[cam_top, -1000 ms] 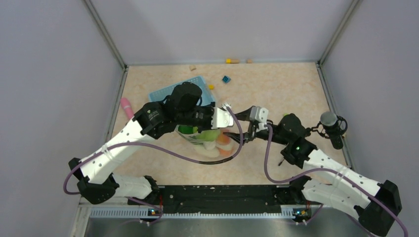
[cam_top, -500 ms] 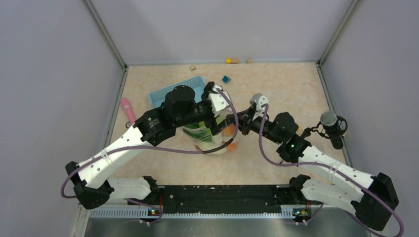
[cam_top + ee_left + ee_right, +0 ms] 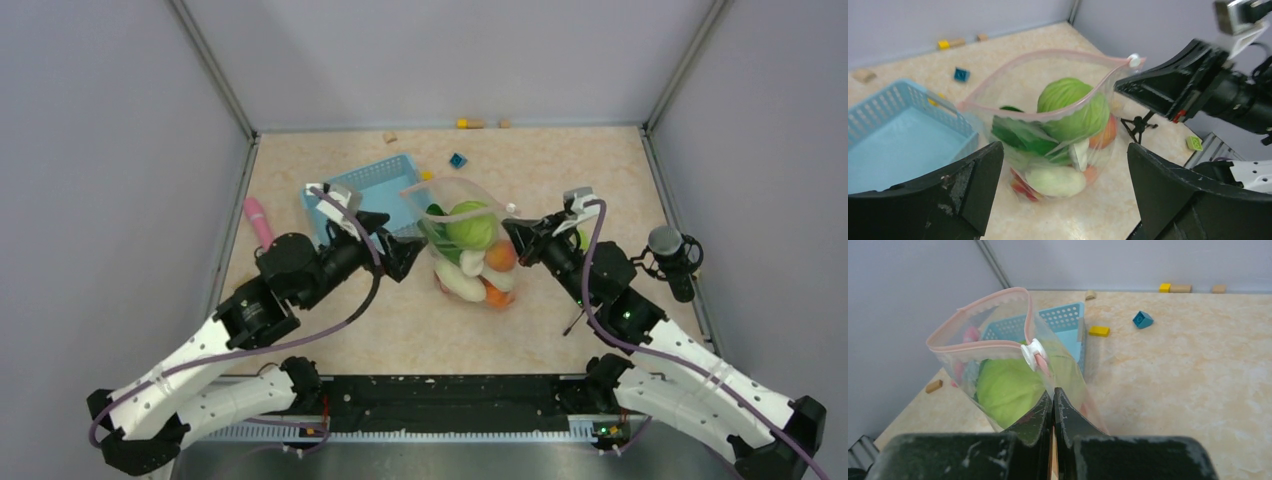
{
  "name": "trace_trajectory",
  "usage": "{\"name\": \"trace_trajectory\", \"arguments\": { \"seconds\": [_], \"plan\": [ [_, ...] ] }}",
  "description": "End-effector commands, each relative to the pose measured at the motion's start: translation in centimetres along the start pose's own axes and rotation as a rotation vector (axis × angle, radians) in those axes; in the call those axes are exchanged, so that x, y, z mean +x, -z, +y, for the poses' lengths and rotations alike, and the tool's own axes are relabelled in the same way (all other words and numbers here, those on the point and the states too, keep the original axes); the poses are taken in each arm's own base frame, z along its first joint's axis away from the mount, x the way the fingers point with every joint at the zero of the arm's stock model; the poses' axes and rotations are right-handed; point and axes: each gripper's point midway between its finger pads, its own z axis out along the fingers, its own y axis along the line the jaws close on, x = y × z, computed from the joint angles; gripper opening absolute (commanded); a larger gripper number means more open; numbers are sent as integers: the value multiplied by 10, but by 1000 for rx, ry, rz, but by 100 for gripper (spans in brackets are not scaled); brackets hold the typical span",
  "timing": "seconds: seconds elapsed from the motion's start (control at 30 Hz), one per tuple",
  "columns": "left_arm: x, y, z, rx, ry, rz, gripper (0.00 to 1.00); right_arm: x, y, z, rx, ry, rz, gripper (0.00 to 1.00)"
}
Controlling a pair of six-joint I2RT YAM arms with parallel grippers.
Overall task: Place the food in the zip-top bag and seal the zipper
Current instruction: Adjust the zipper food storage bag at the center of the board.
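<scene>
The zip-top bag (image 3: 470, 250) stands upright mid-table with its mouth gaping; its pink zipper (image 3: 430, 187) curves in an open loop. Through the plastic I see the food: a green leafy head (image 3: 470, 225), a white radish (image 3: 458, 285) and orange fruit (image 3: 500, 258). My right gripper (image 3: 515, 232) is shut on the bag's right edge, just under the white slider (image 3: 1032, 352); in the right wrist view its fingertips (image 3: 1053, 392) pinch the clear plastic. My left gripper (image 3: 398, 240) hangs open left of the bag, apart from it, the bag (image 3: 1058, 135) framed between its fingers (image 3: 1064, 155).
A light blue basket (image 3: 365, 185) sits just behind the left gripper. A pink stick toy (image 3: 257, 218) lies by the left wall. Small blue (image 3: 457, 160) and yellow (image 3: 463, 123) blocks lie near the back. A black stand (image 3: 672, 250) is at the right edge.
My left gripper opened and pulled back left, off the bag. My right gripper shut on the bag's edge and drew it back and upright, so its contents now show.
</scene>
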Motion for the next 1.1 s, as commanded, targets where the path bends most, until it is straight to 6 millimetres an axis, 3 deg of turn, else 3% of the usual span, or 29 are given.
{"name": "trace_trajectory", "arguments": {
  "seconds": [0.0,0.1,0.27,0.47,0.57,0.7,0.8,0.93,1.07],
  "plan": [
    [60,-29,9,-76,158,99,98,-18,7,37,-189,-67,-48,0],
    [80,-49,36,-256,218,121,98,-15,15,60,-325,-81,-32,0],
    [96,-73,52,-347,267,121,98,-4,27,85,-492,-89,3,0],
    [77,-97,48,-272,264,42,98,7,48,121,-751,-68,48,0],
    [79,-110,40,-185,273,53,98,6,50,135,-820,-86,33,0],
    [94,-121,23,-33,270,117,98,16,34,144,-785,-53,53,0],
    [104,-116,8,93,240,150,98,29,23,147,-763,-7,100,1],
    [107,-98,12,114,202,133,98,35,21,140,-734,92,149,35],
    [105,-84,24,83,194,95,98,46,34,122,-710,260,229,57]
  ]
}}
